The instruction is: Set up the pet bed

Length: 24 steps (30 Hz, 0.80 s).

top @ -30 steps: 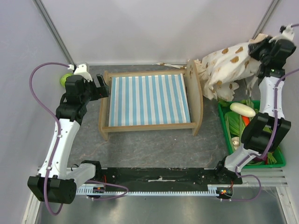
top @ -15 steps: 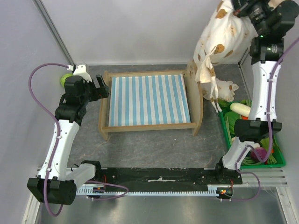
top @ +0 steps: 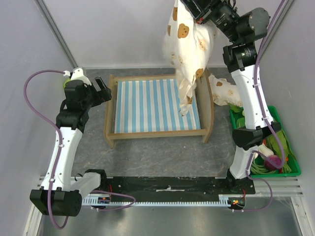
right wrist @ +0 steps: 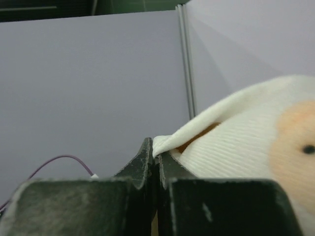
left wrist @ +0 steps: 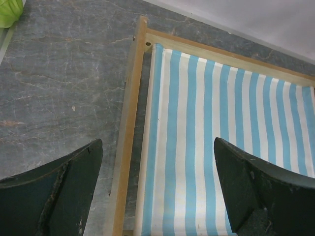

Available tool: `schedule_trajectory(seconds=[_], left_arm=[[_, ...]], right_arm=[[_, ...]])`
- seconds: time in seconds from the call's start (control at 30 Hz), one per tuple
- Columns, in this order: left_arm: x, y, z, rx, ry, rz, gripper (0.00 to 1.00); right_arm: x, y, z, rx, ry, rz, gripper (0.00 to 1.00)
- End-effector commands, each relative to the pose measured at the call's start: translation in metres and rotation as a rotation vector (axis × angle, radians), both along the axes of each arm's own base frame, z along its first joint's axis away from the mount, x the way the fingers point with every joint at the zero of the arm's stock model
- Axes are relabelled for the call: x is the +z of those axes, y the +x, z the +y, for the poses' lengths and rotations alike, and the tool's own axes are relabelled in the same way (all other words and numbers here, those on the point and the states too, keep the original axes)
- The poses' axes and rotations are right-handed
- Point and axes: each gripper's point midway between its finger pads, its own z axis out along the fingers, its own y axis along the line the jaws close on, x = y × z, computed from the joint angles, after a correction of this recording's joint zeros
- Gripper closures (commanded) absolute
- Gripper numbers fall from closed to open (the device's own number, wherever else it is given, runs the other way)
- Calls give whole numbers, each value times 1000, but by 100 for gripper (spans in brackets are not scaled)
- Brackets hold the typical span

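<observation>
The pet bed (top: pixel 147 105), light wood with a blue-and-white striped base, sits mid-table with its headboard (top: pixel 205 105) on the right. In the left wrist view its left rail (left wrist: pixel 129 132) and stripes show below. My right gripper (top: pixel 197 9) is raised high at the top of the view, shut on an edge of the cream bear-print cloth (top: pixel 189 49). The cloth hangs down over the bed's right half and shows in the right wrist view (right wrist: pixel 246 142), pinched at my right gripper (right wrist: pixel 156 152). My left gripper (top: pixel 102 89) is open and empty over the bed's left end.
A small bear-print pillow (top: pixel 224 91) lies right of the headboard. A green crate (top: pixel 290 169) of toy vegetables stands at the right edge. A green ball (top: pixel 64 82) sits at the back left corner. Grey walls close in on three sides.
My right arm has swung up and left, lifting the cloth from beside the headboard to hang over the bed. The left gripper has barely moved.
</observation>
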Motion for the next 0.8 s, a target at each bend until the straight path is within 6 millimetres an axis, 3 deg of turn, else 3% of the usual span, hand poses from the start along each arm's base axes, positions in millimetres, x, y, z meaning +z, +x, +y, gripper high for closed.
schedule_trajectory(seconds=[0.0, 0.1, 0.17, 0.2, 0.23, 0.3, 0.33, 0.37, 0.4, 0.43, 0.53, 0.57, 0.67, 0.77], left_arm=[[38, 3, -5, 4, -89, -112, 0], [48, 3, -5, 4, -99, -139, 0], [55, 1, -6, 0, -109, -161, 0], [58, 0, -6, 1, -109, -172, 0], [64, -5, -6, 0, -111, -190, 0], [70, -11, -2, 18, -106, -208, 0], [71, -14, 0, 24, -98, -213, 0], [74, -23, 5, 49, -84, -232, 0], [74, -27, 8, 59, -75, -236, 0], [73, -30, 12, 75, -50, -237, 0], [67, -45, 23, 107, 6, -229, 0], [62, -47, 24, 108, 19, -217, 0], [49, -49, 17, 53, 40, -176, 0], [28, -45, -4, -58, -3, -104, 0]], right_arm=[[82, -111, -21, 108, 114, -324, 100], [83, -119, -22, 135, 127, -324, 100], [68, -102, -17, 128, 112, -256, 100], [63, -105, -17, 135, 102, -238, 100], [24, -74, -3, 152, 54, -128, 100], [-10, -68, 2, 165, 10, -63, 100], [-70, -36, 12, 154, -40, 77, 100], [-104, -23, 14, 123, -94, 134, 100], [-130, -19, 15, 111, -132, 177, 100], [-187, -6, 20, 115, -189, 291, 100], [-281, -3, 28, 186, -329, 447, 100], [-301, -4, 26, 189, -357, 496, 100], [-336, 0, 12, 116, -416, 550, 100], [-344, 3, -3, 18, -478, 554, 100]])
